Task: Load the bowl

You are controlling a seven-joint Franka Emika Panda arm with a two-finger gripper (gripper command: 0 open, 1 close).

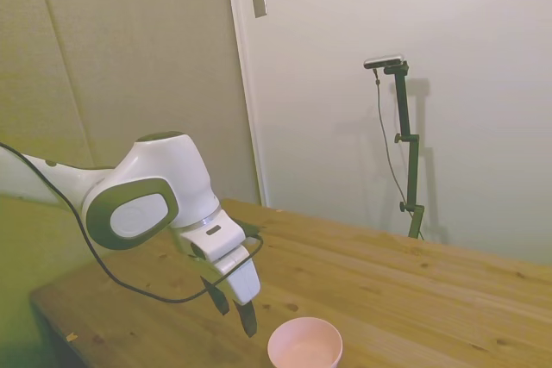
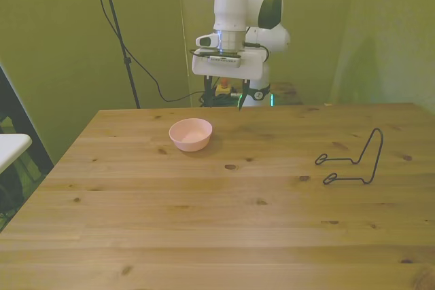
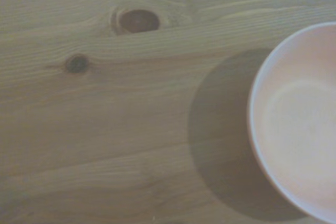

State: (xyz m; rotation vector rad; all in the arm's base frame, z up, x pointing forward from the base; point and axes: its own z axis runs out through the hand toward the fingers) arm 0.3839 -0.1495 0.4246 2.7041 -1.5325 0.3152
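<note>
The pale pink bowl (image 2: 191,134) sits upright on the wooden table (image 2: 204,229), toward the front view's left, with nothing inside it. In the side view the bowl (image 1: 304,344) is at the near bottom edge. My gripper (image 2: 224,94) hangs open above the table, behind the bowl and slightly to the front view's right of it. In the side view the gripper (image 1: 235,308) is just left of the bowl, its dark fingers pointing down with nothing between them. The wrist view catches part of the bowl (image 3: 299,129) and its shadow on the wood.
A thin black wire stand (image 2: 353,161) rests on the table at the front view's right, well away from the bowl. A black cable loops from the arm (image 1: 138,286). Bare wood (image 1: 431,286) stretches beyond the bowl.
</note>
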